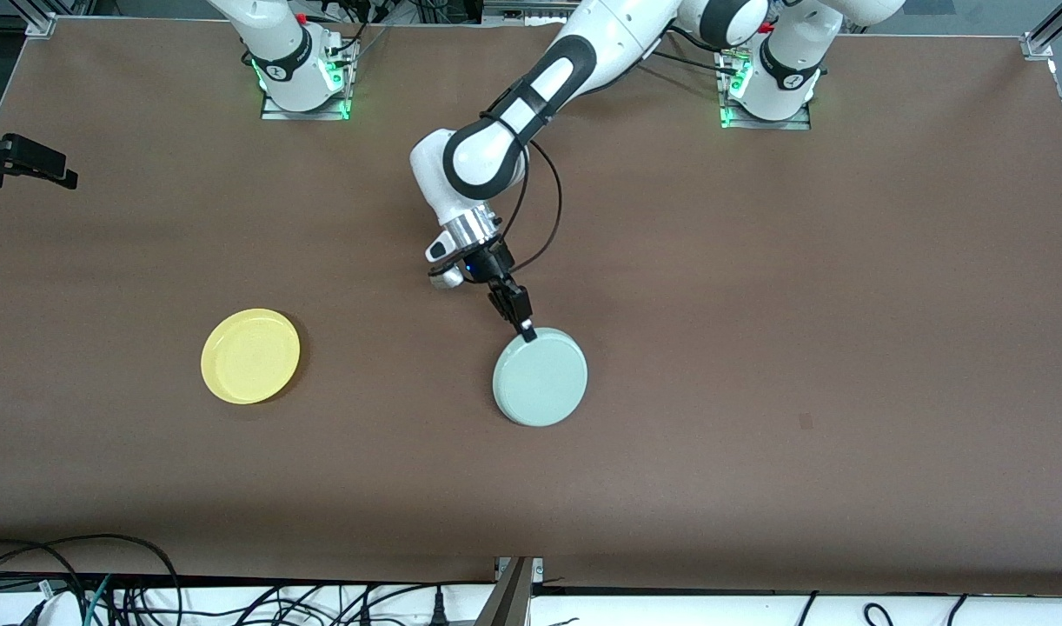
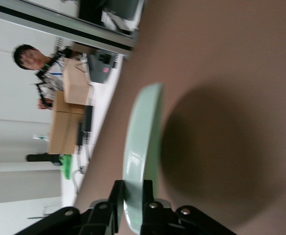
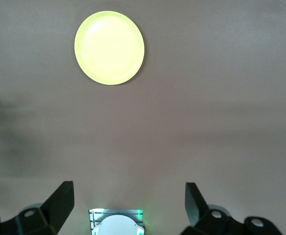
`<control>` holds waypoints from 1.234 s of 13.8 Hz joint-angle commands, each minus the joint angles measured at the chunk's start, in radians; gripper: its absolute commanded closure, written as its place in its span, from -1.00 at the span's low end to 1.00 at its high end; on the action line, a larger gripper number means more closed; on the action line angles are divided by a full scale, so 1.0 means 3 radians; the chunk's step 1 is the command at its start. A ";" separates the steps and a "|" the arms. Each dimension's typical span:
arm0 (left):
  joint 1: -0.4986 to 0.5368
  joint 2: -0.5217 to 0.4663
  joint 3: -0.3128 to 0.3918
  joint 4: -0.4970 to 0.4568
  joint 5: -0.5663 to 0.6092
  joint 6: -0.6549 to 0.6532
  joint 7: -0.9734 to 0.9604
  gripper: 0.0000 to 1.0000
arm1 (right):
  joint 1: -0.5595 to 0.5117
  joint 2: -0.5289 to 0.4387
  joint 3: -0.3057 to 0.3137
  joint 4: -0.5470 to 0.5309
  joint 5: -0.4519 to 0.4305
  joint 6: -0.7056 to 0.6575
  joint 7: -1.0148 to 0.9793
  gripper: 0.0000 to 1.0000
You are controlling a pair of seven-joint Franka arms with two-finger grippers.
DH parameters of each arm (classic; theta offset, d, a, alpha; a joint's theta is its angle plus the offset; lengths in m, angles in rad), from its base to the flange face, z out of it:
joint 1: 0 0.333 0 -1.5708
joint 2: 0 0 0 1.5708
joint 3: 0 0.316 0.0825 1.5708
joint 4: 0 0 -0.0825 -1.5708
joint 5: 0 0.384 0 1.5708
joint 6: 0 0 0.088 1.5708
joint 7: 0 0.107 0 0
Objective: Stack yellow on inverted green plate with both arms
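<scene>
1. We see the left gripper (image 1: 526,329) pinching the rim of the green plate (image 1: 540,380), which is raised off the table (image 1: 757,348) and tilted, near the table's middle.
2. In the left wrist view the plate (image 2: 142,147) shows edge-on, its clamped rim partly hidden between the fingers (image 2: 117,198).
3. The yellow plate (image 1: 250,356) lies flat toward the right arm's end.
4. The right gripper (image 3: 130,198) waits high over the table, fingers spread; the front view cuts it off.
</scene>
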 commanded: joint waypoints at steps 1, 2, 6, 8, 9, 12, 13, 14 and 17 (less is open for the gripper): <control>-0.0056 0.0126 -0.0049 0.0091 -0.0199 0.0038 -0.0207 0.29 | -0.0014 -0.0001 0.0014 0.0037 0.0051 -0.0042 0.0044 -1.00; -0.0061 0.0126 -0.0054 0.0096 -0.0311 0.0028 -0.0223 -0.01 | -0.0014 -0.0001 0.0014 0.0037 0.0051 -0.0042 0.0044 -1.00; -0.0081 0.0060 -0.0049 0.0142 -0.0704 0.0013 -0.0305 -1.00 | -0.0014 -0.0001 0.0014 0.0037 0.0051 -0.0047 0.0044 -1.00; 0.0025 -0.0047 -0.0029 0.0147 -0.1011 0.0013 -0.0280 -1.00 | -0.0014 -0.0001 0.0014 0.0037 0.0051 -0.0042 0.0044 -1.00; 0.0127 -0.0129 -0.0029 0.0147 -0.1164 0.0013 -0.0269 -1.00 | -0.0009 -0.0001 0.0014 0.0037 0.0051 -0.0047 0.0044 -1.00; 0.0475 -0.0394 -0.0049 0.0147 -0.1680 0.0023 -0.0239 -1.00 | -0.0009 -0.0001 0.0014 0.0037 0.0051 -0.0042 0.0044 -1.00; 0.0638 -0.0512 -0.0049 0.0142 -0.1935 0.0038 -0.0107 -1.00 | -0.0014 -0.0001 0.0014 0.0037 0.0051 -0.0047 0.0044 -1.00; 0.0766 -0.0614 -0.0044 0.0147 -0.2151 0.0038 0.0102 -1.00 | -0.0009 -0.0001 0.0014 0.0037 0.0051 -0.0047 0.0044 -1.00; 0.1195 -0.0972 -0.0029 0.0107 -0.2545 0.0007 0.0563 -1.00 | -0.0009 -0.0001 0.0014 0.0037 0.0051 -0.0047 0.0044 -1.00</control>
